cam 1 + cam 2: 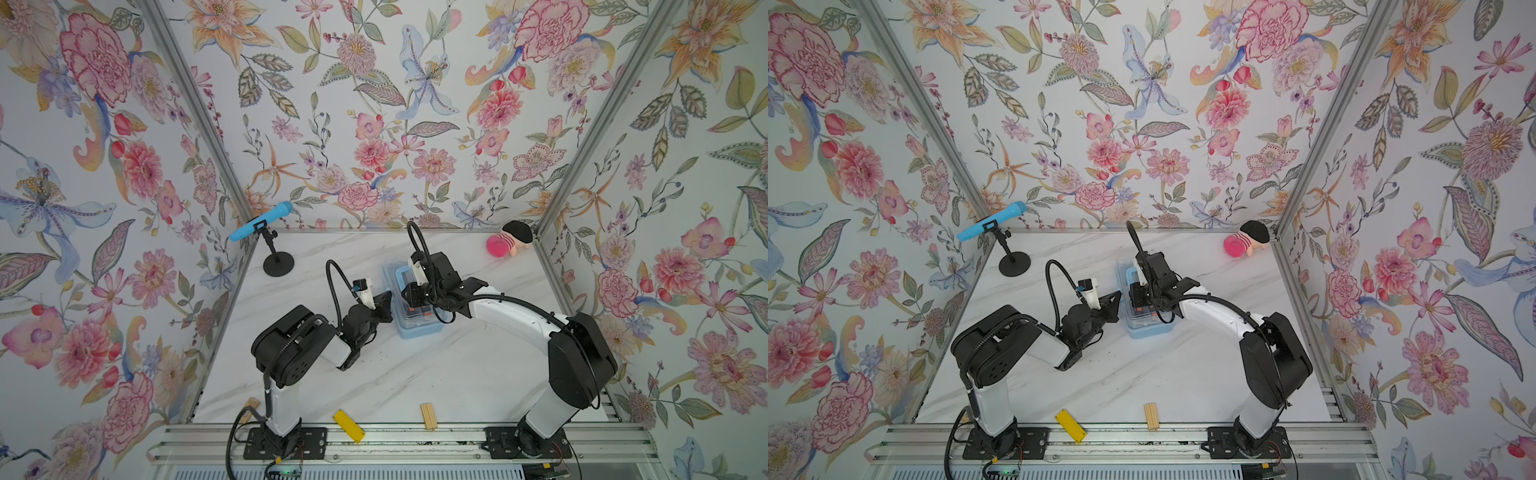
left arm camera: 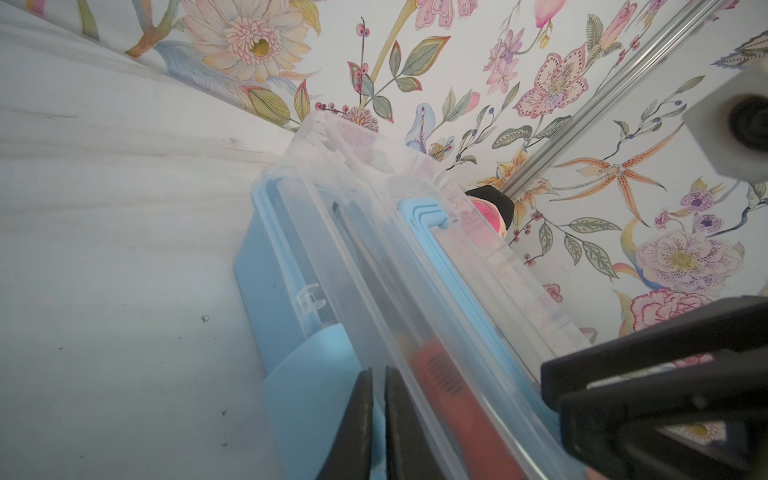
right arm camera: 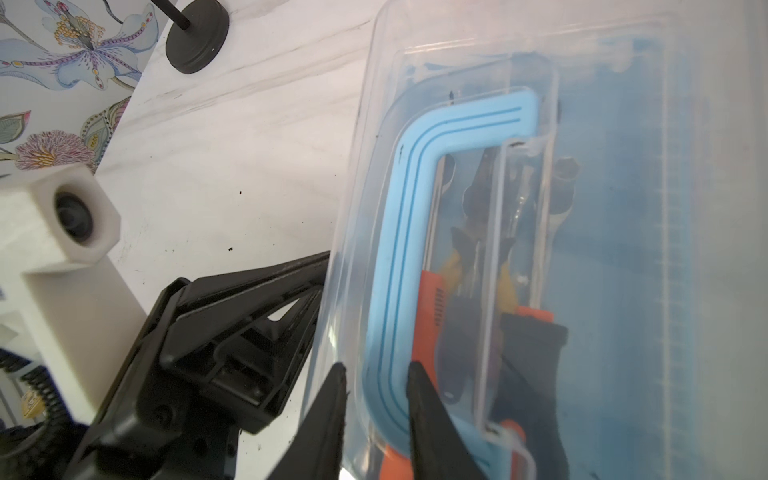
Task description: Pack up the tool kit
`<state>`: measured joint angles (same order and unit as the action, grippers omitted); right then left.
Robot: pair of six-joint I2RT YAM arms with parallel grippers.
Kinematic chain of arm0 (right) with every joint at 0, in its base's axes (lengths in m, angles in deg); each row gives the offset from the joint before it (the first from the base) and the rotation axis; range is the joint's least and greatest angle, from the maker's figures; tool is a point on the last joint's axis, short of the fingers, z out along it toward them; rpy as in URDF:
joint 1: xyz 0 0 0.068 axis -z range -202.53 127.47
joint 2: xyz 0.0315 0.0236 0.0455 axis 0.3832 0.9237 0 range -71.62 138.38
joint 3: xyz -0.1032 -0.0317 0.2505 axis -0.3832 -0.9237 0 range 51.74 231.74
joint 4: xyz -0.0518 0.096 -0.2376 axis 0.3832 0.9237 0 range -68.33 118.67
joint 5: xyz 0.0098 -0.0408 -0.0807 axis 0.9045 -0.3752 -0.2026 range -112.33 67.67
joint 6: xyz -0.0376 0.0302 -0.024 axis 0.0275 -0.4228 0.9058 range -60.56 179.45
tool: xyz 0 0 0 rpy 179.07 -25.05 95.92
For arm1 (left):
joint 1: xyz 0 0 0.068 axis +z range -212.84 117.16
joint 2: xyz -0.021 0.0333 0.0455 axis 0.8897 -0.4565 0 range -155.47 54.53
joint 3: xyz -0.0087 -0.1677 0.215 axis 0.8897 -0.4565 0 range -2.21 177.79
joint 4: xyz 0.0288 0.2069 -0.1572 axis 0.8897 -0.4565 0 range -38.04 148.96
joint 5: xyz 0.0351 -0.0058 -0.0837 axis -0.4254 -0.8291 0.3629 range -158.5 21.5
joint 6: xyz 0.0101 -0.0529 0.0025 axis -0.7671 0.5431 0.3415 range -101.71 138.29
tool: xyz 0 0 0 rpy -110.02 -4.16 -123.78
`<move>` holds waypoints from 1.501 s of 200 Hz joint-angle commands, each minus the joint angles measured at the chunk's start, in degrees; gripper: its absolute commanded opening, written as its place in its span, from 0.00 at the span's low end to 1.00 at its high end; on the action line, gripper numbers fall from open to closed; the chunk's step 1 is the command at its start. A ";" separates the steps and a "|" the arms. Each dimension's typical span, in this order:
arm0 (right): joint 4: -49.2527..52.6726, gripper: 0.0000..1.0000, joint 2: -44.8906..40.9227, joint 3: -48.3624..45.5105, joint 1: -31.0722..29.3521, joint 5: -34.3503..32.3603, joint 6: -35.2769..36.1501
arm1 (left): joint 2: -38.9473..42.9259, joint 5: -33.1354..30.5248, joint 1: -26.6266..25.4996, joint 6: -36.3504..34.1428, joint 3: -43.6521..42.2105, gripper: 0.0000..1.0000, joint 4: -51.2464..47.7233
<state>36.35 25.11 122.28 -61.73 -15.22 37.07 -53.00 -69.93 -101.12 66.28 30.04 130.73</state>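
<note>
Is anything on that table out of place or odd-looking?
The flat yellow block lies askew at the near edge of the table, one end over the metal rail; a ridged wooden block sits nearby at the edge. A pink plush toy lies in the far right corner.

The table (image 1: 436, 382) lies open across its front half. The left gripper (image 2: 379, 372) crowds one side of the box (image 1: 419, 330), the right gripper (image 3: 377, 365) its top.
</note>
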 commanded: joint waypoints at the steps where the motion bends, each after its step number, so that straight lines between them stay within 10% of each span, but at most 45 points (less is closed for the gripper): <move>1: 10.98 0.29 -0.19 -1.29 -0.10 4.27 -1.34 | 4.36 0.69 0.10 -1.53 -2.06 0.16 -1.61; 138: 11.34 0.41 -11.08 1.73 11.56 1.18 -2.02 | 23.16 -9.36 2.07 -7.09 5.53 0.18 -54.27; 300: 6.59 0.41 9.07 7.30 20.76 8.18 -0.95 | 5.72 2.47 5.43 -10.12 17.96 0.16 -56.13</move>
<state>44.39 33.13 127.51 -40.51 -9.30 35.22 -45.26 -70.28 -96.60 57.03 45.89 73.53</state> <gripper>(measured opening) 0.408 0.157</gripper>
